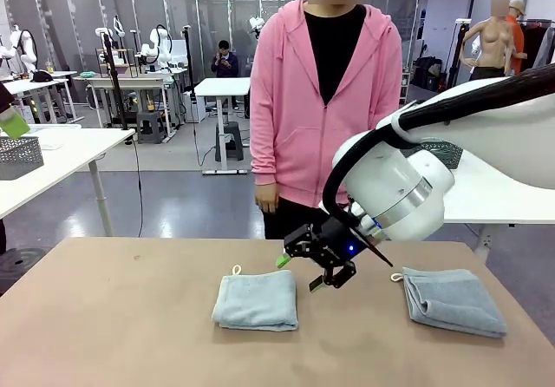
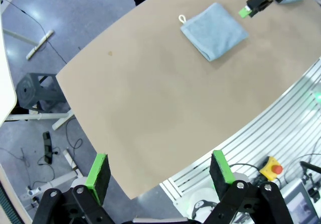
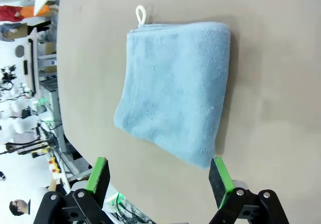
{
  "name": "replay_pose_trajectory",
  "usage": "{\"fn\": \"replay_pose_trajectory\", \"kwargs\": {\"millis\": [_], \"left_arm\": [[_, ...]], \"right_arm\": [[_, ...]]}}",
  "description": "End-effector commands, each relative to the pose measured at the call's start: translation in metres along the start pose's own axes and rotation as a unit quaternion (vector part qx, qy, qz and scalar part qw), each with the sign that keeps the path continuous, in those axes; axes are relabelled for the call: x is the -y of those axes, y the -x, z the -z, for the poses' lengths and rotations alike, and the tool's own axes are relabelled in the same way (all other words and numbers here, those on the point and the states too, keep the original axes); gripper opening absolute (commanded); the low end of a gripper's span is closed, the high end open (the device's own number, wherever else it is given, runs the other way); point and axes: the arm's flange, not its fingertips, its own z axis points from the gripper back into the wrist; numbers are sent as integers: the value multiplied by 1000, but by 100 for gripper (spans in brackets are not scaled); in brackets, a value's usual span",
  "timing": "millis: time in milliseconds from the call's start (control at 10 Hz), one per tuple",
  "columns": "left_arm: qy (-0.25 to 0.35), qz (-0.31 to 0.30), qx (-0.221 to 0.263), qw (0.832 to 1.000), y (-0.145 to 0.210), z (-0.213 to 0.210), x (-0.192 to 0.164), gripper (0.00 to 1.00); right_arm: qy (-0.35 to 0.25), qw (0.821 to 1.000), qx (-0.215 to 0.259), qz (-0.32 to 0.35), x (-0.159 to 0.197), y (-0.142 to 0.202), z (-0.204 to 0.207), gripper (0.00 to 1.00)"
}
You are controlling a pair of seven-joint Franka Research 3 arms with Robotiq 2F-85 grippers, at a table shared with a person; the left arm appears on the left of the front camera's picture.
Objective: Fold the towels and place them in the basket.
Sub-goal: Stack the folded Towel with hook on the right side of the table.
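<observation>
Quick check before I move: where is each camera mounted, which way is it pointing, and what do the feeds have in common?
Front: fixed between the arms, faces the person across the table; right tool open above the centre towel.
Left wrist: high off the table's edge, looking down; own open left tool.
Right wrist: straight down on the centre towel; own open tool.
Shared: the centre towel in all three.

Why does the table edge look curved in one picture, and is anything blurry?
Left wrist view: the wide lens bends the table edge into an arc. Right wrist view: the towel is sharp, casting a soft shadow along one side. Front view: evenly lit; towels crisp, with blurred patches in the background.
</observation>
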Motion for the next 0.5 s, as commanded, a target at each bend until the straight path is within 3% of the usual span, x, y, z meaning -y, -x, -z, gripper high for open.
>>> {"fn": "replay_pose_trajectory", "kwargs": {"millis": [0, 400], "left_arm": [[-1, 4, 4, 1000, 1, 1, -1, 100], [-1, 4, 4, 1000, 1, 1, -1, 100]], "right_arm": [[-37, 999, 12, -15, 21, -16, 15, 100], [-61, 998, 11, 14, 44, -30, 49, 100]]}}
